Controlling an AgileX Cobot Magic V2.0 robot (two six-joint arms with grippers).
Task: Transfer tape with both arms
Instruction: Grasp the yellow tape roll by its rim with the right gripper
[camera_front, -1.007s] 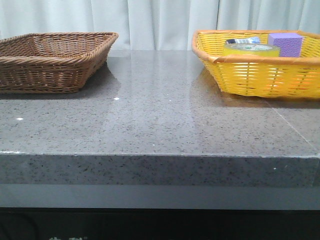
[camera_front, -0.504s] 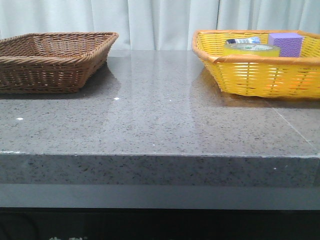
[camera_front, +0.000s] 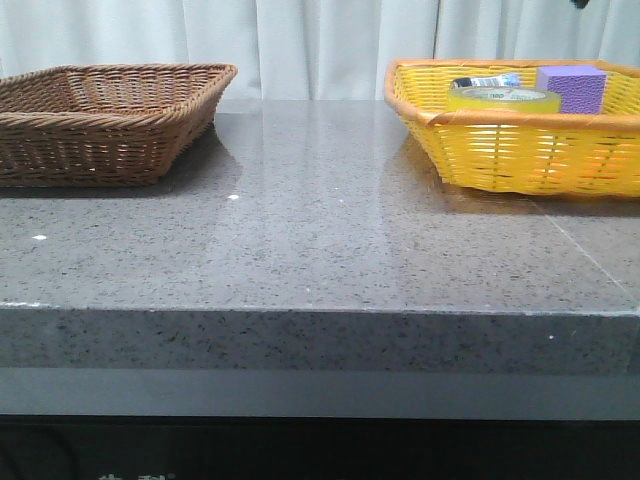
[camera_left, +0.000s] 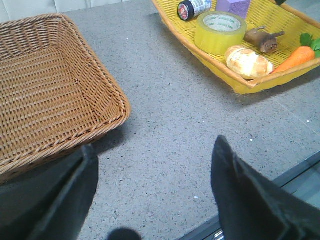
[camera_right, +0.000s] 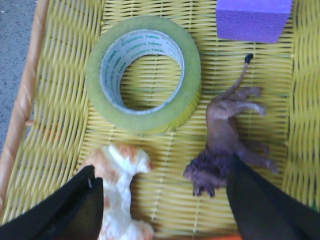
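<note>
A grey speckled table (camera_front: 320, 240) carries a brown basket (camera_front: 105, 120) at left and a yellow basket (camera_front: 520, 150) at right, where the tape (camera_right: 144, 72) lies flat. Left gripper (camera_left: 152, 192) hangs spread over the table; right gripper (camera_right: 162, 200) hangs spread above the tape.

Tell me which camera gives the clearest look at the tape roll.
The right wrist view: the tape shows large from above, lying flat, core ring fully visible. The left wrist view shows it small and far off; the front view shows only its top edge over the yellow basket rim.
</note>
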